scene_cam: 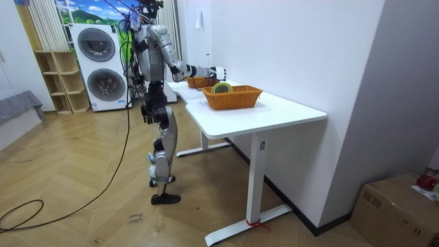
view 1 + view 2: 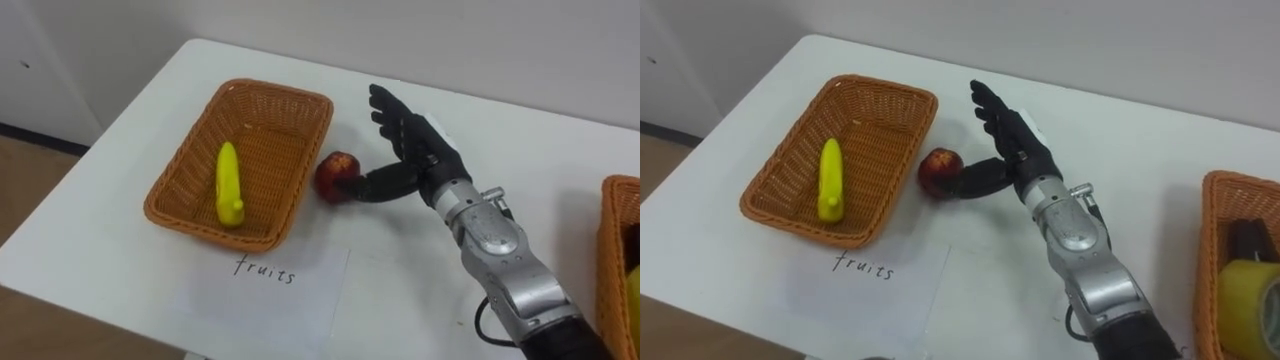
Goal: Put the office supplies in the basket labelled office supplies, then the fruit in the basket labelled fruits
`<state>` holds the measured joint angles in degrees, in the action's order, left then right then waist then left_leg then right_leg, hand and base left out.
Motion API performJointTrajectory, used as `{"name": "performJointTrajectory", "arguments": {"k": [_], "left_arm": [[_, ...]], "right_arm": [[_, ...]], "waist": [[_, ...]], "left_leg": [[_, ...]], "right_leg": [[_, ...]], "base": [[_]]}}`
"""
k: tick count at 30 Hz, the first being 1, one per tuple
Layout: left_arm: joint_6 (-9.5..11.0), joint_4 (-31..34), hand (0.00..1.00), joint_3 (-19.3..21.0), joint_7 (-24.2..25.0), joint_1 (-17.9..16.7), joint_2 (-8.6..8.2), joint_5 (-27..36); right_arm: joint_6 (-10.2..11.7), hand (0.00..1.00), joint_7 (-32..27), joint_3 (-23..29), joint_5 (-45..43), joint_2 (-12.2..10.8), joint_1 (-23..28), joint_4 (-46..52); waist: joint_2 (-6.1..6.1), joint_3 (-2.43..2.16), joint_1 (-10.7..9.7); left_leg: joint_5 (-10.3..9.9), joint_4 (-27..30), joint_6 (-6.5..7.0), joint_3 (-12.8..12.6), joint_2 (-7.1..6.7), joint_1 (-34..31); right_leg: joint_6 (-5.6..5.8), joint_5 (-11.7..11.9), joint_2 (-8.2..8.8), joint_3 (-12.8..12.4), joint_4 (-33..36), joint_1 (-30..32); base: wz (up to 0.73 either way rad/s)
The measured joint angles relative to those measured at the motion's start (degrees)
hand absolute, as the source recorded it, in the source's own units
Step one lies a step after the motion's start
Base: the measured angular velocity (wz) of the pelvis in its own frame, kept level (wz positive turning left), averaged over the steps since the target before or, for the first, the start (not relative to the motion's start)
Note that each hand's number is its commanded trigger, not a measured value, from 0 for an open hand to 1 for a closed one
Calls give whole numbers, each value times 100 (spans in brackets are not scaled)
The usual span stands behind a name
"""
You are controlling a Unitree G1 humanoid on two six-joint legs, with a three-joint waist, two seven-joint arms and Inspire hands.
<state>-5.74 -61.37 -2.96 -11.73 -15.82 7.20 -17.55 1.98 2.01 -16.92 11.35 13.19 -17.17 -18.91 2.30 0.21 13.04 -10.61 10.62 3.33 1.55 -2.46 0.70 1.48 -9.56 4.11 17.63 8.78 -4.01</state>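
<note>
Fruit step: reaching with right hand (image 2: pixel 422 150) open, thumb touching red apple (image 2: pixel 337 174) on table (image 2: pixel 100 250) just beside wicker basket (image 2: pixel 302 180) holding a banana (image 2: pixel 229 185), nothing gripped; next likely needs closing round it and lifting over the rim.

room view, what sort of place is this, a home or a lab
Probably a home-style laundry or utility room set up for robot trials: stacked washing machines, open wooden shelves beside them, and a white table carrying wicker baskets.
</note>
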Motion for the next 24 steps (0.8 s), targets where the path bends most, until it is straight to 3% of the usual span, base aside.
{"name": "performJointTrajectory", "arguments": {"k": [11, 13, 15, 18, 24], "left_arm": [[28, -2, 0, 4, -12, -1, 12, 3], [51, -3, 0, 4, -12, 1, 19, 4], [119, -14, 0, 3, -12, 8, 19, 4], [125, -11, 0, 1, -11, 11, 8, 11], [131, -13, 0, -12, -6, 27, 9, 7]], "right_arm": [[1, 0, 6, -5, -1, 0, 49, -10], [4, 0, -3, -69, -1, 0, 70, -97], [4, 0, -3, -226, -1, -1, 202, -182], [-6, 0, 7, -339, -5, -21, 346, -299], [1, 0, -33, -396, -24, -29, 367, -296]], "waist": [[27, -11, -5], [32, -5, -11], [35, 36, -10], [19, 60, -1], [4, 64, -5]], "left_leg": [[0, 3, 0, 6, 2, 7], [0, 5, 0, 11, 2, 12], [0, 2, 0, 21, 1, 56], [-3, -20, 1, 34, -2, 37], [-2, -21, 0, 55, -2, 8]], "right_leg": [[-3, 7, -3, 0, 0, -15], [-3, 8, -4, 9, -6, -31], [-2, 8, -4, 25, -14, -82], [-1, 9, -5, 41, -13, -83], [0, 9, -4, 107, -12, -71]], "base": [[0], [2], [3], [0], [2]]}}
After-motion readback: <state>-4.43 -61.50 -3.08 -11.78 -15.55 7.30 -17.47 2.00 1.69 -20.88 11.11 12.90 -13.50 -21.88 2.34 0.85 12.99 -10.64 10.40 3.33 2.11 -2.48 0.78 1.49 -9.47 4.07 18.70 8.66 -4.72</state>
